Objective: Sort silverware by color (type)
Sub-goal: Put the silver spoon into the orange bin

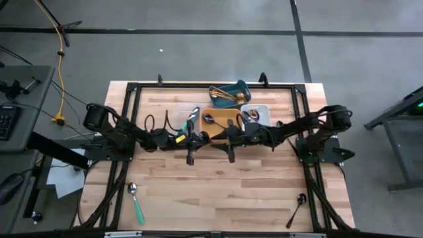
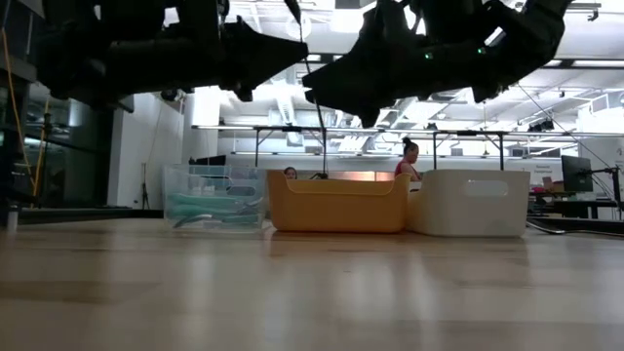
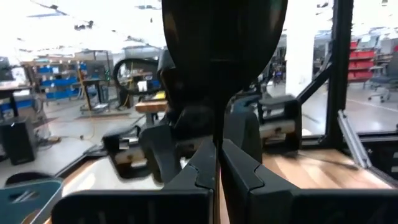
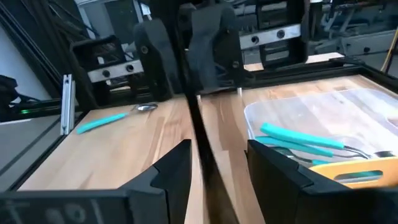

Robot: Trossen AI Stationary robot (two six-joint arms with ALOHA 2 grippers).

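— Where are the 2 arms found?
— Both are held above the middle of the worktop [image 1: 218, 192], reaching toward each other, just short of the trays grouped at 12 o'clock.

— How is the left tool [image 3: 217, 155] set?
— It is closed, its fingers pressed together. Whether anything thin is pinched there cannot be told.

— And the right tool [image 4: 217, 155]?
— Its fingers [image 4: 177, 165] are seen standing apart. A dark slim strip [image 4: 200, 143] runs through the gap, close against 1 finger and clear of the other. What the strip is cannot be told.

— Where is the silverware placed?
— 2 pieces are left loose on the worktop. A teal-handled spoon [image 1: 135, 201] is lying at 7 o'clock, and a dark spoon [image 1: 295, 210] at 5 o'clock, both well apart from the trays.

— And what is held in the trays?
— Gold pieces [image 1: 225, 96] are lying in the teal tray [image 1: 243, 88], the farthest one. A dark piece [image 1: 208, 119] is resting in the orange tray [image 1: 221, 114], below it. Teal-handled pieces [image 4: 298, 138] are gathered in the clear tray [image 4: 298, 112], which is set at 9 o'clock of the orange one. The white tray [image 1: 262, 108] is set at 3 o'clock of the orange one; something small is lying in it, but its colour cannot be made out.

— Is anything else seen?
— A person [image 2: 407, 156] is visible in the room beyond the trays.
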